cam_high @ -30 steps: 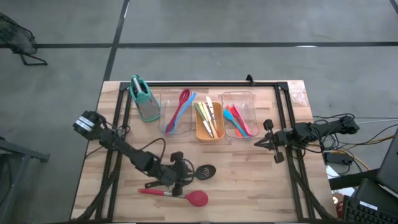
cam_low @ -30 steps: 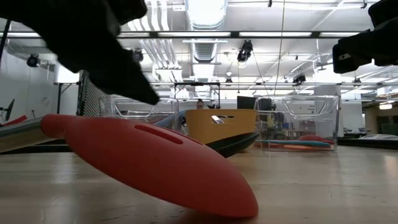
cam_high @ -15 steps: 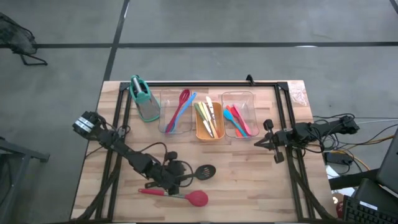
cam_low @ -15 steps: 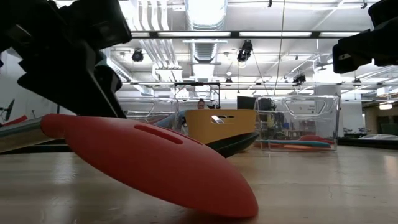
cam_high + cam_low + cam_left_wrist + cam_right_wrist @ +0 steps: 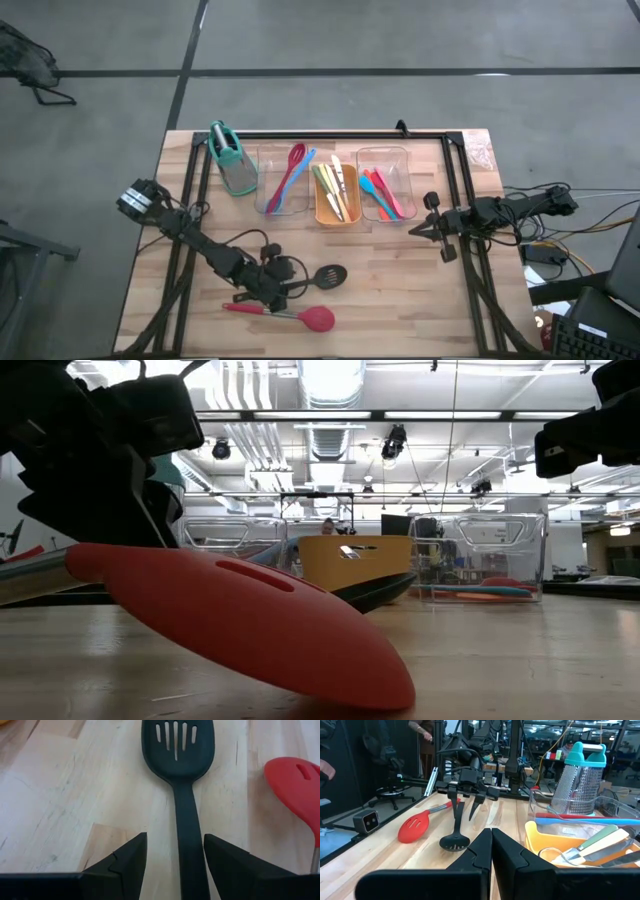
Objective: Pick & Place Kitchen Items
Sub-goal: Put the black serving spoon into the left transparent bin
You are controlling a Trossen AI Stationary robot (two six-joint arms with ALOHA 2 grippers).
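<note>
A black slotted spoon lies flat on the wooden table, its handle running toward my left gripper. That gripper is low over the table and open, with one finger on each side of the handle; a gap shows on both sides. A red slotted spoon lies nearer the front edge, its head large in the low view. My right gripper is shut and empty at the table's right. Other utensils lie in the trays at the back.
At the back stand a teal-and-grey grater-like holder, a clear tray with a red and a blue spoon, an orange tray with pale utensils, and a clear tray with small coloured ones. A black frame borders the table.
My left gripper has come down toward the table and drawn back a little toward the left edge, along the black spoon's handle. Both spoons have stayed where they were.
</note>
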